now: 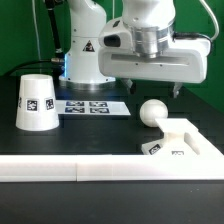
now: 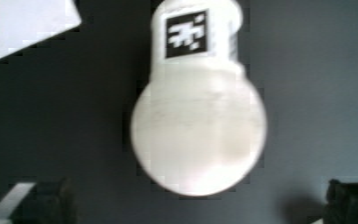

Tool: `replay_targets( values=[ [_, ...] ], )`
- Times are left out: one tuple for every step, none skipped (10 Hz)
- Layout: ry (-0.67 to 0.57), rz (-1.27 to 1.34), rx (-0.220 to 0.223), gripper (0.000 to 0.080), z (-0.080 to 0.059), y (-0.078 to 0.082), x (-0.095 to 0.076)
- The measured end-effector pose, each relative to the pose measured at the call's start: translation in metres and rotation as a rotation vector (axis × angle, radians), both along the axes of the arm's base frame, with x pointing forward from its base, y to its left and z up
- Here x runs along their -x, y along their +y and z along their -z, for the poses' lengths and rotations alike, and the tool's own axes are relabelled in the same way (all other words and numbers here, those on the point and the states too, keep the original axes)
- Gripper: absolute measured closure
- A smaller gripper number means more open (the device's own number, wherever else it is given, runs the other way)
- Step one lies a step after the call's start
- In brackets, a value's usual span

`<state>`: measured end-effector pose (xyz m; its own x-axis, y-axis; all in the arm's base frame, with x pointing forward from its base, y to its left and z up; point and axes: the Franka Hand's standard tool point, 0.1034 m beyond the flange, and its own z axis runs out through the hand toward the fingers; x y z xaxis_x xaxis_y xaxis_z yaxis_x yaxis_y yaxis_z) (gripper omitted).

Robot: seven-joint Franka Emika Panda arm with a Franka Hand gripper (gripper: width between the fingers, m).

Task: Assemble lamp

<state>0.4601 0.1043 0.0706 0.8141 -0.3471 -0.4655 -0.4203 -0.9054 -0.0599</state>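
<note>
The white ball-shaped bulb (image 1: 153,113) lies on the dark table right of centre, close to the low angular base (image 1: 182,146) at the exterior view's right. The truncated-cone shade (image 1: 35,101) stands at the left with a tag on its side. My gripper (image 1: 154,91) hangs open just above the bulb. In the wrist view the bulb (image 2: 197,125) lies lengthwise with its tagged neck (image 2: 199,35) away from my gripper (image 2: 194,205). Its round end sits just short of the gap between the two dark fingertips (image 2: 34,200). Nothing is held.
The marker board (image 1: 88,106) lies flat behind the bulb, between shade and arm pedestal (image 1: 85,55). A long white ledge (image 1: 60,168) runs along the table's front edge. A white corner (image 2: 25,30), unidentifiable, shows in the wrist view near the bulb's neck.
</note>
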Motion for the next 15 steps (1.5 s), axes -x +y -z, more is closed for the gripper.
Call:
replay_targets(
  values=[
    [0.000, -0.013, -0.040, 0.0101, 0.001, 0.002, -0.006],
    [0.071, -0.018, -0.061, 0.0101, 0.001, 0.000, 0.002],
    [0.151, -0.019, -0.086, 0.0101, 0.003, -0.002, 0.004],
    [0.211, -0.021, -0.106, 0.0101, 0.005, -0.004, 0.004],
    [0.258, -0.025, -0.121, 0.0101, 0.009, -0.003, 0.007],
    [0.322, -0.033, -0.141, 0.0101, 0.012, -0.004, 0.011],
    [0.356, -0.034, -0.152, 0.0101, 0.016, -0.004, 0.011],
    [0.380, -0.034, -0.159, 0.0101, 0.019, -0.005, 0.011],
    [0.371, -0.034, -0.154, 0.0101, 0.021, -0.003, 0.011],
    [0.369, -0.039, -0.152, 0.0101, 0.022, 0.000, 0.012],
    [0.368, -0.041, -0.150, 0.0101, 0.024, 0.001, 0.013],
    [0.359, -0.041, -0.144, 0.0101, 0.029, 0.002, 0.015],
    [0.355, -0.043, -0.139, 0.0101, 0.033, 0.004, 0.018],
    [0.349, -0.045, -0.133, 0.0101, 0.037, 0.007, 0.020],
    [0.345, -0.047, -0.129, 0.0101, 0.041, 0.008, 0.023]
  ],
)
